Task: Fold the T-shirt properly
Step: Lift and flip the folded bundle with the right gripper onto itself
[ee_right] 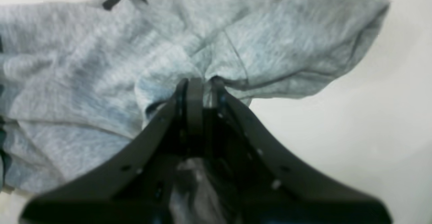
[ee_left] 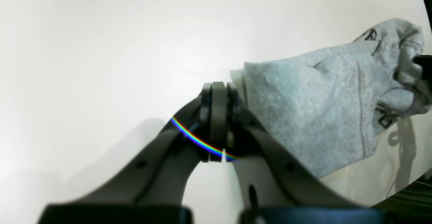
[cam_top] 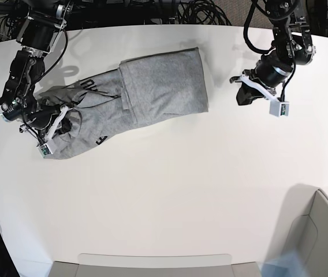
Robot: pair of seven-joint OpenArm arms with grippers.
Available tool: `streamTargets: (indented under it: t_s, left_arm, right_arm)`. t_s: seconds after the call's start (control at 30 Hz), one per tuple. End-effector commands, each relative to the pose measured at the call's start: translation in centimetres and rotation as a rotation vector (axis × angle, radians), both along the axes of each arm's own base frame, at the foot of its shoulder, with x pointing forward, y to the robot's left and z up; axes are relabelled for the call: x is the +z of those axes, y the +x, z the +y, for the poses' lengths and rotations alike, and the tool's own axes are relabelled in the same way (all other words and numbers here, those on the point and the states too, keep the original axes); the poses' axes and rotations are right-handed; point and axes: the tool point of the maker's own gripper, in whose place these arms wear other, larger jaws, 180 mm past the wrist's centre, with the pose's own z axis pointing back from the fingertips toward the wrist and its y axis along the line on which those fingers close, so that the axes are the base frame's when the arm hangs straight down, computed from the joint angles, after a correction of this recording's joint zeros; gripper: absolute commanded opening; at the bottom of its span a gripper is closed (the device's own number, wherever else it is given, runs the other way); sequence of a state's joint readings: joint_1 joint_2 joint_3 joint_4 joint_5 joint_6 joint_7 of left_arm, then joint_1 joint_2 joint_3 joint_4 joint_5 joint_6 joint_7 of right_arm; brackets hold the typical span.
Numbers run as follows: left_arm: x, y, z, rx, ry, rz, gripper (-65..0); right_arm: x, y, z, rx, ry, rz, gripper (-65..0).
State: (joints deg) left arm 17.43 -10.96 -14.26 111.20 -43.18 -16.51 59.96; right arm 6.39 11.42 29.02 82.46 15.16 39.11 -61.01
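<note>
The heather-grey T-shirt [cam_top: 152, 89] lies on the white table [cam_top: 170, 190] at the upper left, one part laid flat over the middle, the left end bunched with black lettering showing. My right gripper [cam_top: 63, 124] sits at that bunched left end. In the right wrist view it [ee_right: 199, 80] is shut on a pinched gather of the T-shirt [ee_right: 101, 65]. My left gripper [cam_top: 240, 98] hovers to the right of the shirt, apart from it. In the left wrist view its jaws [ee_left: 218, 86] are pressed together with nothing between them, and the T-shirt [ee_left: 320, 109] lies beyond to the right.
A grey bin [cam_top: 320, 231] stands at the table's lower right corner. A flat grey tray [cam_top: 152, 266] lies along the front edge. Black cables [cam_top: 198, 11] run behind the table's back edge.
</note>
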Motion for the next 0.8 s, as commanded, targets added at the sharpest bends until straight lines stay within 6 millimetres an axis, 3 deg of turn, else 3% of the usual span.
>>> streamTargets:
  t_s: [0.0,0.13,0.33,0.53,0.67,0.77]
  left_arm:
    - [0.9,0.5,0.1,-0.004,-0.001,-0.037,-65.0]
    - [0.8,0.4,0.0,-0.003,-0.003,-0.034,-65.0]
    - [0.2,-0.1,0.3,0.000,0.001,-0.013,-65.0]
    - [-0.4,-1.1,0.3,0.000,0.001,0.013,-65.0]
    - [-0.4,-1.1,0.4,0.006,0.002,0.015,-65.0]
    - [-0.2,-1.0,1.8,0.049,0.012,0.008,-65.0]
  right_arm:
    - [1.7,1.2,-0.4,0.014,-0.009,-0.063,-65.0]
    - [3.8,1.6,0.5,0.050,-0.045,-0.126,-65.0]
    - [6.8,1.5,7.3,0.221,-0.057,-0.236,-65.0]
    - [6.9,-0.1,11.2,0.332,-0.071,-0.225,-65.0]
    - [8.1,-1.5,14.3,0.412,-0.067,-0.266,-65.0]
    - [8.3,-2.9,16.8,0.485,-0.052,-0.278,-65.0]
